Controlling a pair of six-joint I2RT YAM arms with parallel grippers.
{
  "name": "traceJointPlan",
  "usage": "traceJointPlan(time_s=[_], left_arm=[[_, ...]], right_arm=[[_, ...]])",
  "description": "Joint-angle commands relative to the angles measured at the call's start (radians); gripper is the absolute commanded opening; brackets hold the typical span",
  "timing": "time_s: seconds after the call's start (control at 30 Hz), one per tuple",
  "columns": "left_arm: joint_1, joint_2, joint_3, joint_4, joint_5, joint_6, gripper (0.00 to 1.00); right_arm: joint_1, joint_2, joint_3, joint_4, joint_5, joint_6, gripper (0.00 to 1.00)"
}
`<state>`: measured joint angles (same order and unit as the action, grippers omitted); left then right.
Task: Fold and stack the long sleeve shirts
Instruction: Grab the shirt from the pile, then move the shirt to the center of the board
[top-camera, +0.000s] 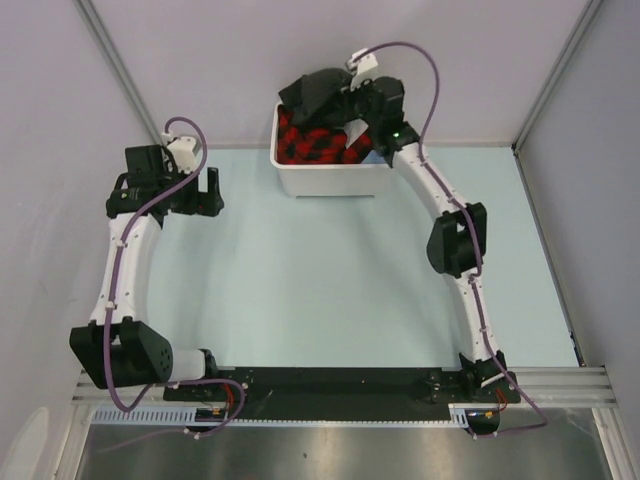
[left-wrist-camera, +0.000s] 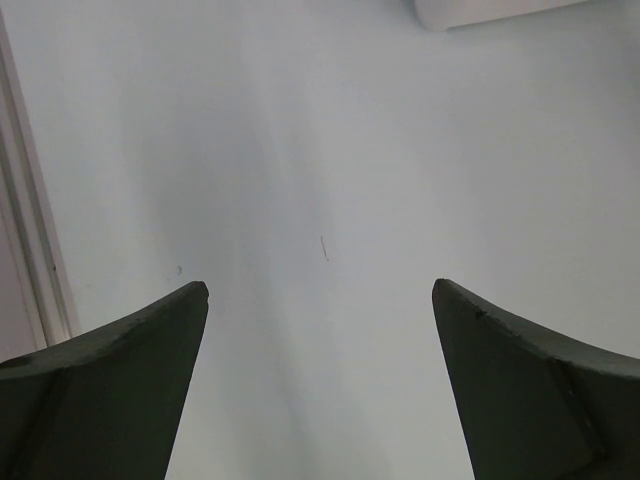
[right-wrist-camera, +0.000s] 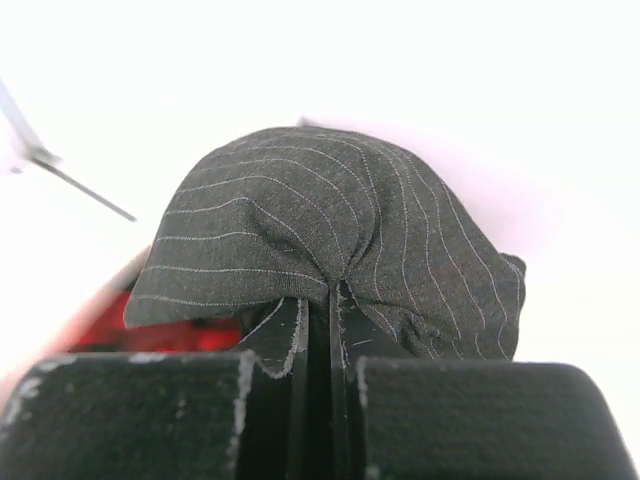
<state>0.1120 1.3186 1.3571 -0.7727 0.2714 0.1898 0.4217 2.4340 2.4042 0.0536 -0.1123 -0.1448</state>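
The right gripper (right-wrist-camera: 330, 300) is pinching shut on a fold of the charcoal pinstriped shirt (right-wrist-camera: 300, 220), its two dark fingers (right-wrist-camera: 150, 420) pressing together with the cloth caught between them. From the wrist camera the shirt is bunching up into a rounded hump just past the fingertips, with the pale stripes curving over it and a loose flap hanging down on the right side. A patch of red is showing under the lower left edge of the hump.

From above, that gripper is hanging over the back part of a white bin (top-camera: 330, 180), and the dark shirt is mounding up at the bin's rim, partly above it. Red-and-black fabric (top-camera: 310, 145) is lying inside the bin beneath the shirt. The bin is sitting at the far edge of the pale blue worktop (top-camera: 320, 280), close to the back wall.

Well apart on the left, the left gripper (left-wrist-camera: 320, 290) is hovering with its jaws spread wide and nothing between them. It is looking down on bare worktop, and a white corner is peeking into the top right of its wrist view.
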Motion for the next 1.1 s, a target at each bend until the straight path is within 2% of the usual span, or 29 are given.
traceJointPlan(time_s=[0.0, 0.23, 0.33, 0.5, 0.53, 0.6, 0.63, 0.67, 0.7, 0.73, 0.77, 0.8, 0.83, 0.87, 0.9, 0.97, 1.03, 1.07], left_arm=[[0.008, 0.028, 0.077, 0.029, 0.083, -0.027, 0.99], [0.006, 0.050, 0.115, 0.078, 0.155, -0.058, 0.99], [0.008, 0.054, 0.132, 0.088, 0.189, -0.076, 0.99], [0.006, 0.037, 0.125, 0.102, 0.262, -0.073, 0.99], [0.006, 0.034, 0.119, 0.101, 0.278, -0.070, 0.99], [0.005, 0.015, 0.091, 0.093, 0.320, -0.041, 0.99], [0.000, 0.005, 0.079, 0.089, 0.357, -0.021, 0.99], [-0.008, -0.007, 0.054, 0.079, 0.364, 0.032, 0.99], [-0.038, -0.033, 0.036, 0.061, 0.358, 0.066, 0.99], [-0.057, -0.047, 0.018, 0.055, 0.323, 0.104, 0.99], [-0.076, -0.061, -0.030, 0.049, 0.302, 0.176, 0.99], [-0.131, -0.085, -0.056, 0.046, 0.283, 0.207, 0.99], [-0.155, -0.091, -0.082, 0.041, 0.249, 0.236, 0.99], [-0.176, -0.096, -0.123, 0.039, 0.241, 0.279, 0.99], [-0.222, -0.096, -0.144, 0.039, 0.235, 0.292, 0.99], [-0.259, -0.073, -0.173, 0.042, 0.236, 0.309, 0.99], [-0.297, -0.023, -0.177, 0.055, 0.249, 0.297, 0.99], [-0.301, -0.006, -0.176, 0.065, 0.285, 0.245, 0.99]], right_arm=[[-0.029, -0.309, 0.024, 0.063, -0.251, 0.131, 0.00], [-0.043, -0.507, 0.023, 0.020, -0.378, 0.274, 0.00], [-0.050, -0.627, -0.048, -0.001, -0.415, 0.324, 0.00], [-0.083, -0.875, -0.406, 0.006, -0.484, 0.340, 0.00], [-0.095, -0.945, -0.544, 0.006, -0.490, 0.376, 0.00], [-0.138, -1.001, -0.670, -0.010, -0.522, 0.453, 0.00], [-0.203, -1.047, -0.773, -0.046, -0.536, 0.514, 0.07], [-0.254, -1.066, -0.831, -0.113, -0.544, 0.524, 0.18], [-0.309, -1.082, -0.888, -0.236, -0.582, 0.522, 0.53], [-0.443, -1.099, -0.949, -0.300, -0.611, 0.498, 0.73], [-0.498, -1.113, -1.058, -0.376, -0.628, 0.347, 0.92], [-0.545, -1.112, -1.089, -0.566, -0.616, 0.247, 0.99], [-0.599, -1.107, -1.115, -0.656, -0.624, 0.149, 1.00], [-0.666, -1.096, -1.132, -0.735, -0.621, -0.060, 1.00], [-0.696, -1.093, -1.168, -0.815, -0.584, -0.118, 1.00], [-0.725, -1.092, -1.188, -0.851, -0.584, -0.256, 1.00], [-0.681, -1.099, -1.205, -0.834, -0.567, -0.295, 1.00], [-0.585, -1.101, -1.206, -0.834, -0.558, -0.323, 1.00]])
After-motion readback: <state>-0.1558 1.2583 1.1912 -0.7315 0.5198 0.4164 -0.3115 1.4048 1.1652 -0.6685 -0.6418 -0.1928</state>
